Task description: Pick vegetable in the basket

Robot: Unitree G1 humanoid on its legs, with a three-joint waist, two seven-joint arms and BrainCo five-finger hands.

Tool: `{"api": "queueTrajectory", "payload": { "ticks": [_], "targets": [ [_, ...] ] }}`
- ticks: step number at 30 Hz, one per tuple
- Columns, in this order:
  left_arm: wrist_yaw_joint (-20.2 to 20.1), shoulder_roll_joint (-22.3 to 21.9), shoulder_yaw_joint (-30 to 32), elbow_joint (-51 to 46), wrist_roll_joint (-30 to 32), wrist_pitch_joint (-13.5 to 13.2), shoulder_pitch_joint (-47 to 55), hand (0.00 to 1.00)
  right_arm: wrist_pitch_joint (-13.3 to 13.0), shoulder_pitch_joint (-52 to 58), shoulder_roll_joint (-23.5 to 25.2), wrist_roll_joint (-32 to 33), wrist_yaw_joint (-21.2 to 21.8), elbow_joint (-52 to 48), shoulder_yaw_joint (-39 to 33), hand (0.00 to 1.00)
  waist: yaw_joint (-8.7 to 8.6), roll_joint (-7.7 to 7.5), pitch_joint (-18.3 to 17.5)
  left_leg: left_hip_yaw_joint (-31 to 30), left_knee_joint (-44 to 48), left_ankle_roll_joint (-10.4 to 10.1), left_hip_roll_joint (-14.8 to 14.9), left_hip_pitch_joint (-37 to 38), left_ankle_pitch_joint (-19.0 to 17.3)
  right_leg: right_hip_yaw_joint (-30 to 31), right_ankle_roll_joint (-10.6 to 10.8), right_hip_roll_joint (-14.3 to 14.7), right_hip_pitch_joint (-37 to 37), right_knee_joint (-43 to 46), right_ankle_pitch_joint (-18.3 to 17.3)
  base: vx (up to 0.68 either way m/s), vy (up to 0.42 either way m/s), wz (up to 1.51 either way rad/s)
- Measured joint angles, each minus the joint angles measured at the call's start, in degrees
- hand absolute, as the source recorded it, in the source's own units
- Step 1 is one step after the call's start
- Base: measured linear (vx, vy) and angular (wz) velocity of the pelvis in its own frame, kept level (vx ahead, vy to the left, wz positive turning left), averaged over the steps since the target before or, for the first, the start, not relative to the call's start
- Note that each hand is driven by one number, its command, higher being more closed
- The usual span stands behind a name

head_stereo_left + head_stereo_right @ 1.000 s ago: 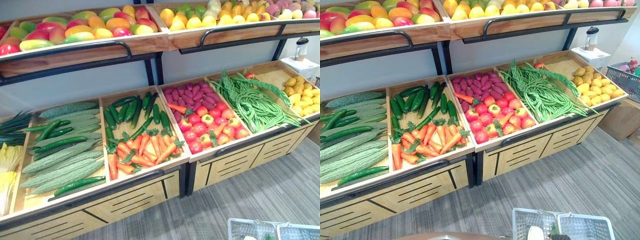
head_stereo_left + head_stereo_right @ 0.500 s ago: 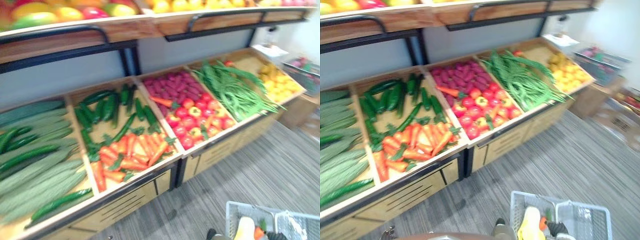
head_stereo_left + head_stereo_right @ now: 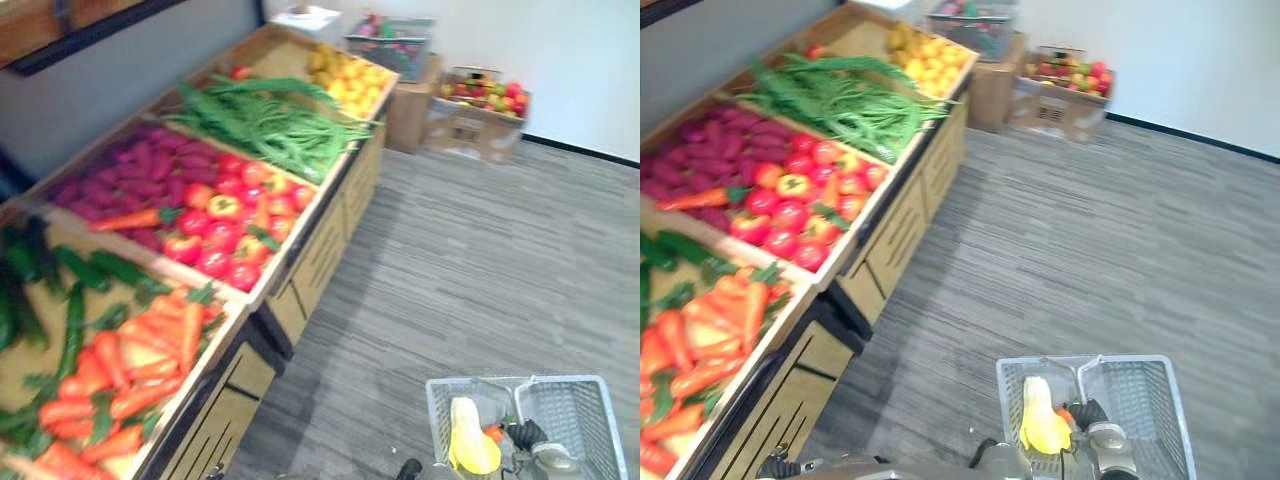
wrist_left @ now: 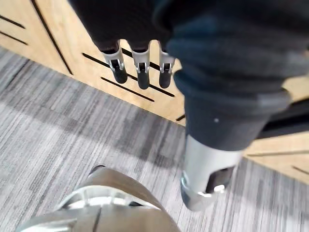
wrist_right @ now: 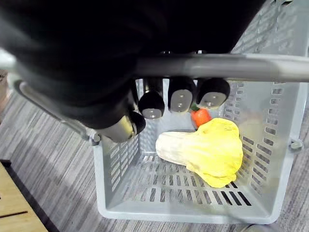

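A grey plastic basket [image 3: 590, 420] hangs low over the floor at my right side. My right hand [image 5: 178, 99] is shut on its grey handle [image 5: 236, 66], fingers curled round the bar. Inside the basket lies a yellow-white leafy cabbage [image 5: 207, 150], with a small orange-red vegetable [image 5: 200, 116] beside it; both also appear in the right eye view as the cabbage [image 3: 1040, 425] under my right hand [image 3: 1090, 413]. My left hand [image 4: 140, 72] hangs open with nothing in it, in front of the stand's wooden cabinet front [image 4: 58, 43].
The produce stand runs along my left: carrots [image 3: 130, 370], tomatoes [image 3: 215, 235], green beans [image 3: 270, 125], yellow produce [image 3: 345, 72]. Boxes of fruit [image 3: 480, 105] and another grey basket [image 3: 390, 40] stand by the far wall. Grey floor [image 3: 480, 260] stretches to the right.
The whole picture has swung to the right, so the camera has moved. The stand now lies at the left, and the basket shows more fully at the bottom.
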Motion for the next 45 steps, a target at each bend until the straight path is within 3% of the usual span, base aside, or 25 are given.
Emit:
{"api": "queueTrajectory", "payload": {
  "ticks": [3, 7, 8, 10, 12, 13, 14, 16, 17, 18, 19, 21, 23, 29, 39, 45],
  "targets": [
    [-0.2, 0.16, -0.86, 0.01, -0.31, 0.28, -1.62, 0.0, -0.35, 1.03, -0.14, 0.04, 0.21, -0.8, 0.02, 1.0, -1.46, 0.28, -0.17, 0.86, -1.77, -2.68, 0.04, 1.03, 1.73, 2.02, -1.11, 1.88, -0.11, -2.22, 0.72, -0.16, -0.124, -0.5],
    [-0.82, 0.24, -3.53, 0.0, 0.7, 0.36, -3.43, 0.0, 0.2, 4.0, -0.01, 0.2, 0.24, -3.25, 0.04, 1.0, -1.83, 0.23, -0.15, -2.57, 0.95, -3.42, 1.39, -0.21, 3.72, 3.21, -2.14, 3.07, 0.04, -4.29, 1.43, -0.14, -0.074, -0.2],
    [-1.14, 0.21, -4.5, 0.01, 0.77, 0.4, -3.16, 0.0, 0.86, 4.82, 0.12, 0.19, 0.1, -4.16, 0.23, 1.0, -2.33, -0.1, 0.01, -8.21, 4.35, -3.13, 1.87, -1.77, 5.12, 4.68, -2.38, 3.02, 0.44, -4.7, 1.6, -0.1, -0.043, -0.49],
    [-2.0, -1.07, -4.99, -0.02, 0.78, 0.28, -1.49, 0.0, 1.49, 4.51, 0.13, 0.12, -0.33, -5.1, 0.3, 1.0, -1.53, -1.06, 0.51, -19.63, 5.49, -3.39, -0.71, -4.44, 5.55, 9.08, -2.38, 1.77, -0.3, -3.62, 1.61, -0.08, 0.001, -0.9],
    [-1.72, -2.75, -5.61, -0.17, 0.71, -0.27, 0.5, 0.0, 1.31, 3.05, -0.22, -0.11, -0.53, -5.16, 0.79, 1.0, -0.13, -0.88, 0.49, -35.75, -3.11, -5.3, -8.67, -4.78, 3.76, 17.53, -1.57, 0.8, -3.04, -2.78, 1.76, -0.08, 0.085, -1.58],
    [-1.7, -2.78, -5.76, -0.17, 0.7, -0.27, 0.73, 0.0, 1.19, 2.93, -0.23, -0.13, -0.53, -5.16, 1.04, 1.0, -0.08, -0.85, 0.47, -37.36, -4.03, -5.45, -9.39, -4.94, 3.67, 18.48, -1.37, 0.86, -3.35, -2.78, 1.81, -0.07, 0.073, -1.65],
    [-1.35, -2.79, -6.33, -0.16, 0.62, -0.29, 1.35, 0.0, 0.67, 2.64, -0.29, -0.23, -0.35, -5.21, 1.77, 1.0, 0.1, -0.77, 0.43, -43.91, -7.27, -5.5, -11.39, -5.6, 3.66, 21.92, -1.09, 1.39, -4.65, -2.84, 2.06, -0.07, 0.099, -1.35],
    [-0.42, -3.03, -6.86, -0.08, 0.5, -0.12, 1.89, 0.0, 0.14, 2.75, -0.83, -0.33, -0.03, -5.2, 2.16, 1.0, 0.31, 0.03, -0.04, -51.45, -11.41, -5.53, -12.48, -6.36, 3.69, 26.37, -0.34, 2.74, -6.29, -2.97, 2.75, -0.07, 0.141, -1.38],
    [-0.08, -3.35, -7.06, -0.08, 0.51, -0.12, 2.53, 0.0, -0.09, 3.37, -1.65, -0.32, -0.02, -5.23, 2.3, 1.0, 0.3, 1.35, -0.74, -54.3, -14.56, -6.05, -12.11, -6.35, 4.18, 28.21, 0.17, 4.05, -7.33, -3.03, 3.45, -0.04, 0.186, -1.26],
    [0.13, -3.65, -7.08, 0.07, 0.55, -0.04, 3.3, 0.0, -0.04, 4.19, -2.17, -0.3, -0.06, -5.38, 2.37, 1.0, 0.48, 2.92, -1.63, -55.41, -16.32, -7.0, -11.26, -5.82, 1.86, 29.78, 0.84, 5.27, -8.26, -3.4, 4.36, -0.02, 0.207, -1.14],
    [0.18, -3.38, -7.1, 0.2, 0.58, 0.09, 3.42, 0.0, -0.01, 4.53, -1.88, -0.26, -0.11, -5.41, 2.34, 1.0, 0.32, 3.2, -2.06, -54.41, -16.67, -6.75, -11.75, -5.87, 1.68, 29.94, 1.1, 5.04, -7.81, -4.45, 4.91, 0.03, 0.216, -0.82],
    [0.32, -2.16, -7.53, 0.29, 0.6, 0.23, 3.38, 0.0, 0.25, 6.8, -1.28, -0.06, 0.06, -6.0, 4.05, 1.0, 0.26, 1.8, -2.65, -50.98, -16.88, -5.71, -13.56, -6.11, 1.13, 29.92, 1.9, 3.01, -7.02, -9.68, 8.91, 0.07, 0.256, -0.6],
    [0.33, -1.4, -8.64, 0.46, 0.58, 0.35, 3.07, 0.0, 0.75, 8.18, -0.65, -0.06, -0.46, -6.02, 4.25, 1.0, -0.14, 1.43, -2.84, -50.24, -17.13, -5.64, -14.79, -5.8, 1.13, 30.05, 2.97, 2.0, -6.88, -11.25, 10.81, 0.1, 0.159, -0.31],
    [0.22, -1.52, -11.18, 0.55, 0.58, 0.25, 2.66, 0.0, 1.64, 10.31, 0.04, 0.55, -2.59, -6.02, 4.28, 1.0, -1.1, 2.47, -3.46, -50.06, -18.17, -5.68, -15.21, -2.85, 1.08, 30.85, 3.26, 2.07, -5.06, -12.05, 11.33, 0.09, 0.032, -0.13],
    [0.23, -1.51, -11.1, 2.33, -3.17, 0.29, 2.45, 0.0, 0.9, 10.53, 3.45, 3.07, -6.05, -3.87, 5.94, 1.0, -0.93, 0.06, -3.58, -48.97, -17.54, -5.01, -14.47, -0.5, -0.4, 31.19, 2.66, 3.06, -2.93, -12.37, 11.25, -0.06, -0.022, -0.08],
    [0.36, -1.91, -11.23, 2.9, -4.77, 0.3, 2.42, 0.0, 0.5, 11.46, 4.16, 6.5, -7.16, -1.92, 3.56, 1.0, -0.78, -0.1, -3.84, -48.79, -16.98, -5.27, -13.89, -0.43, -0.97, 29.95, 2.51, 3.25, -2.4, -13.14, 11.26, -0.05, -0.027, -0.05]
  ]
}}
